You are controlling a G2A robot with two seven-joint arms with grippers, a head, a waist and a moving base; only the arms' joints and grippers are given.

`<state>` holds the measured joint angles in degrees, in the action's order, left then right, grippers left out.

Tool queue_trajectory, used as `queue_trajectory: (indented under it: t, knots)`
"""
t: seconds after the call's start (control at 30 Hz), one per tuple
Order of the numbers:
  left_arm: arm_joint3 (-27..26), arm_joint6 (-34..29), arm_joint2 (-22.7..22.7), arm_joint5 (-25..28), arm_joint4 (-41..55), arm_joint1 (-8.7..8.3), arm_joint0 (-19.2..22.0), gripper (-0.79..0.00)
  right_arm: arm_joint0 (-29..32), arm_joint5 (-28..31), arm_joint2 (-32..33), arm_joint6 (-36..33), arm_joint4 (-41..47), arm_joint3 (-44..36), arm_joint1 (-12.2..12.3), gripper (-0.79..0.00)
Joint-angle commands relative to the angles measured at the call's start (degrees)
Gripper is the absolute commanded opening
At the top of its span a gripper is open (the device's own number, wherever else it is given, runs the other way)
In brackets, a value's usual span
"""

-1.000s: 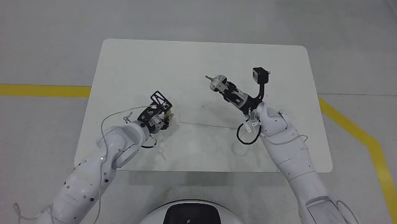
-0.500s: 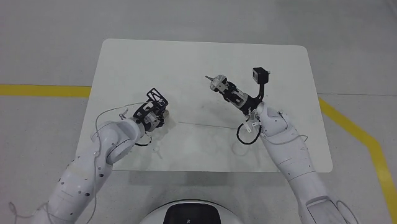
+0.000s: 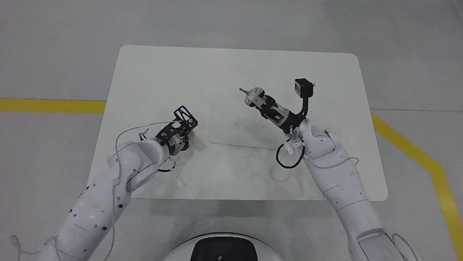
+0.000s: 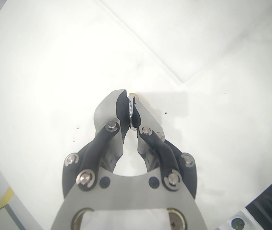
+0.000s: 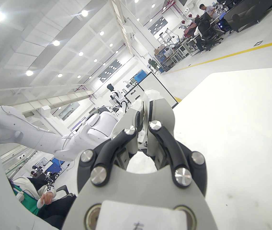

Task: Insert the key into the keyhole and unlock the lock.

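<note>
The left pincer (image 4: 130,96) pinches a silvery, brass-tipped piece, seemingly the lock (image 4: 130,112), just over the surface (image 3: 217,73), the right pincer (image 5: 147,101) grips what looks like the key (image 3: 244,91) well apart, so lining-up is in hand and next the key tip must meet the keyhole squarely.

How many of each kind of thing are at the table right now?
White rectangular table: 1
Grippers with jaws shut: 2, left gripper, right gripper
Held metal pieces: 2, silver-and-brass piece in left, thin silver piece in right
Total: 5
</note>
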<state>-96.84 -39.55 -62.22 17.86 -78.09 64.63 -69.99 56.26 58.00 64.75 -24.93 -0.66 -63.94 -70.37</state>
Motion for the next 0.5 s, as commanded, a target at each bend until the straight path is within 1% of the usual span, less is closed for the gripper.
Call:
queue_trajectory:
  t: [0.0, 0.17, 0.27, 0.37, 0.47]
  knots:
    - [-0.49, 1.11, 0.05, -1.21, -0.76, 0.10, 0.05, -0.785, 0.00, 0.00, 0.00, 0.00, 0.00, 0.00, 0.00, -0.785]
    - [-1.24, 8.29, -0.80, -4.28, -1.08, 0.21, -2.02, -0.785, 0.00, 0.00, 0.00, 0.00, 0.00, 0.00, 0.00, -0.785]
    - [-1.55, 11.14, -2.57, -4.28, 3.86, 0.25, -3.16, -0.785, 0.00, 0.00, 0.00, 0.00, 0.00, 0.00, 0.00, -0.785]
    - [-0.91, 10.31, -4.93, -1.68, 13.35, 0.29, -3.23, -0.785, 0.00, 0.00, 0.00, 0.00, 0.00, 0.00, 0.00, -0.785]
    - [0.86, 6.27, -6.81, 6.00, 27.58, 0.20, -2.43, -0.785, 0.00, 0.00, 0.00, 0.00, 0.00, 0.00, 0.00, -0.785]
